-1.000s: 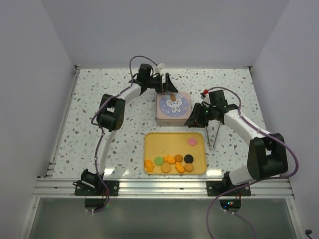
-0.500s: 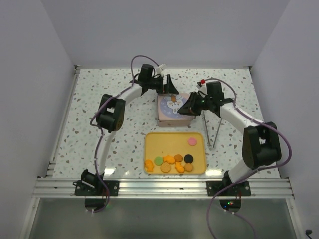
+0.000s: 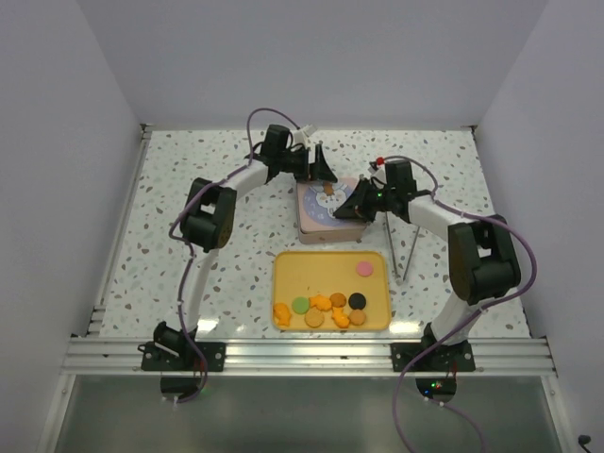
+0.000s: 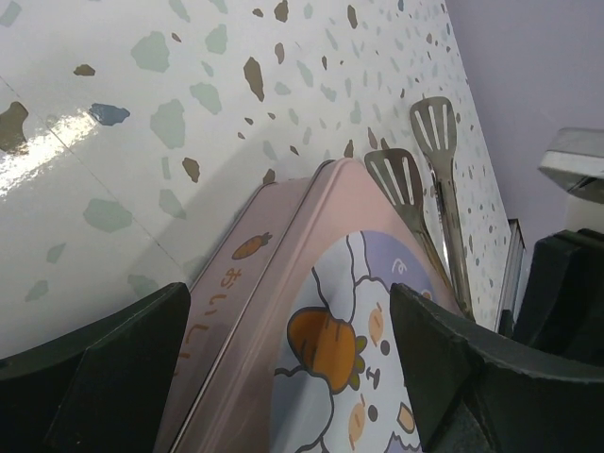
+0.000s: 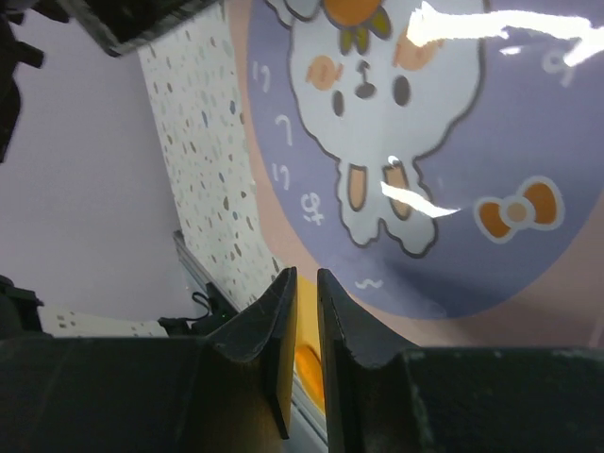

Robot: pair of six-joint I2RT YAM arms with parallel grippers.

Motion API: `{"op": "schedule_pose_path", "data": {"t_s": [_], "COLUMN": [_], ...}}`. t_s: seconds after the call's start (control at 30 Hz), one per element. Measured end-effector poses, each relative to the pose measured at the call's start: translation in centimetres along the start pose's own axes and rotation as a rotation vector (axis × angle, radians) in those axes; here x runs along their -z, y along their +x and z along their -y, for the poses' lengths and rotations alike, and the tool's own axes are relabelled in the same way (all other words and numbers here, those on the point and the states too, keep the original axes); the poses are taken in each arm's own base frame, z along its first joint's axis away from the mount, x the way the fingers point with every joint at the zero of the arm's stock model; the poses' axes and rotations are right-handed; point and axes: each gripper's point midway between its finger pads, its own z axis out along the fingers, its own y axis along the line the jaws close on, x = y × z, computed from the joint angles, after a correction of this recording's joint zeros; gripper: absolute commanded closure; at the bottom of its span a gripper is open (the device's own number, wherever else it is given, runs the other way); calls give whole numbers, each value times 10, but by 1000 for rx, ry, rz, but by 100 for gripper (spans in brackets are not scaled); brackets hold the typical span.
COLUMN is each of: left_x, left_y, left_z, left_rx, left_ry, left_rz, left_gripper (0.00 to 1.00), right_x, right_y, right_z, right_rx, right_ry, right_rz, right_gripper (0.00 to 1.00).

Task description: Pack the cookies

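The left pincer is spread wide at the far edge of the pink tin. In its wrist view the far corner of the tin lies between the two fingers, with free space on both sides. The right pincer is over the right part of the tin lid, its fingers almost pressed together. Only a thin slit is between them, and nothing can be seen pinched there.

The tin is closed, so its inside is not visible. Its lid shows a white rabbit on a purple circle, with an orange carrot printed above. Just near of the tin is the yellow tray, and all the visible cookies lie in it. Most sit in a loose group along the near edge. They are small and flat, mostly orange and tan, with a green disc and a black disc. A pink disc lies alone toward the far right corner.

Metal tongs lie on the speckled table, right of the tray.

From above, the right arm covers part of the lid, and the cookies' exact shapes are too small to tell. Both wrist views cut the tin off. Through the right slit a yellow-orange strip shows, and I cannot tell what it is.
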Motion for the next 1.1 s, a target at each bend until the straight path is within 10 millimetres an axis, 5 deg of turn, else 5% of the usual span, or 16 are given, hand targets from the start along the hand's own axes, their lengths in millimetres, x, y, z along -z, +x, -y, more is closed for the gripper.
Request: {"op": "schedule_pose_path", "data": {"t_s": [0.2, 0.77, 1.1], "left_x": [1, 11, 35], "left_y": [2, 17, 35], "left_z": [0, -4, -18], "left_rx": [3, 10, 43], "left_ry": [-2, -39, -85], "left_rz": [-2, -5, 41], "left_gripper": [8, 11, 11], "right_x": [-5, -15, -29], "right_y": [33, 43, 60], "right_z": [32, 25, 11], "right_rx": [-59, -22, 18], "right_ry": [45, -2, -25], "right_rz": [-65, -106, -166], "right_gripper": [83, 85, 85]}}
